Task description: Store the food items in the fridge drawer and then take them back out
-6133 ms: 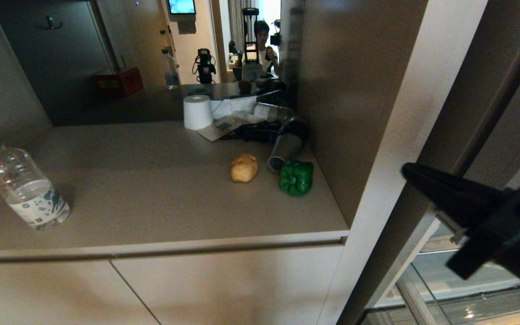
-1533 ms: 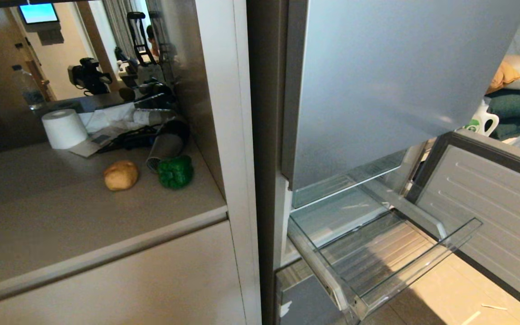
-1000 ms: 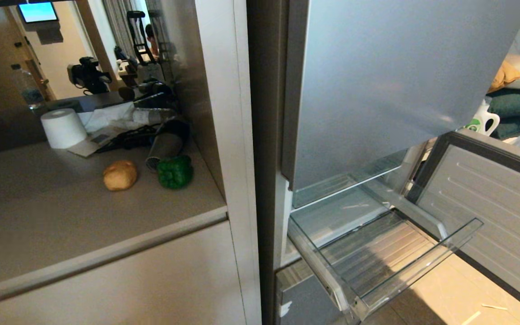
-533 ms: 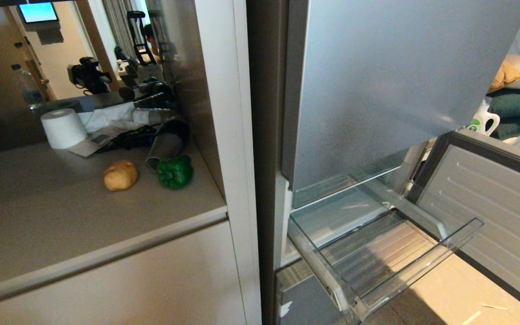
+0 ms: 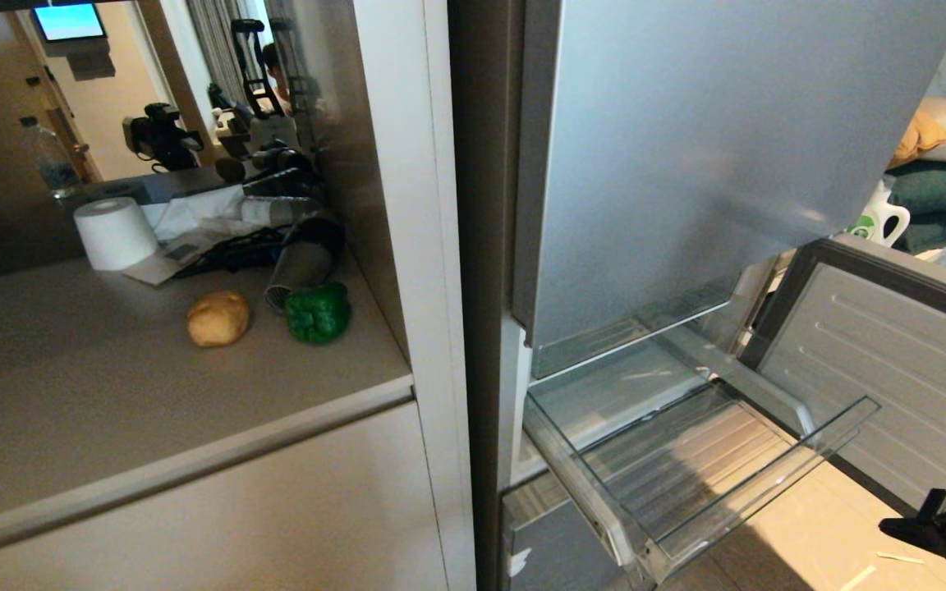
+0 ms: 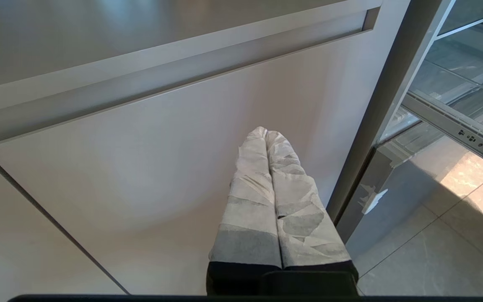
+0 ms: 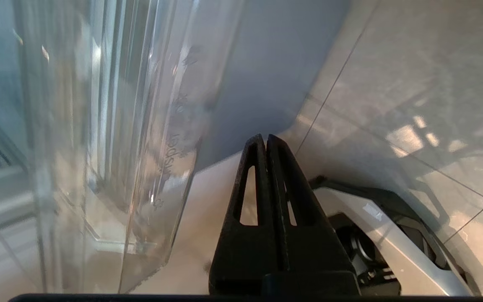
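On the beige counter (image 5: 112, 410) lie the food items: a tan potato (image 5: 218, 318) and, to its right, a green bell pepper (image 5: 319, 312). The see-through fridge drawer (image 5: 686, 476) stands pulled out and holds nothing. My right gripper (image 5: 892, 525) shows at the lower right edge of the head view, just beyond the drawer's front corner. In the right wrist view that gripper (image 7: 263, 138) is shut and empty, beside the drawer's clear wall (image 7: 141, 167), over the floor. The left gripper (image 6: 266, 132), wrapped in pale tape, hangs shut and empty before a cabinet door (image 6: 141, 167).
A white paper roll (image 5: 116, 232), papers and a dark hair dryer (image 5: 300, 258) crowd the counter's back. The silver-blue upper fridge door (image 5: 711, 156) hangs above the drawer, and the open lower door's ribbed inner panel (image 5: 892, 369) stands to the right. Tiled floor (image 7: 413, 84) lies below.
My right gripper has come into the head view at the lower right corner. Before that the view swung from the counter to the fridge. The food and drawer have kept still.
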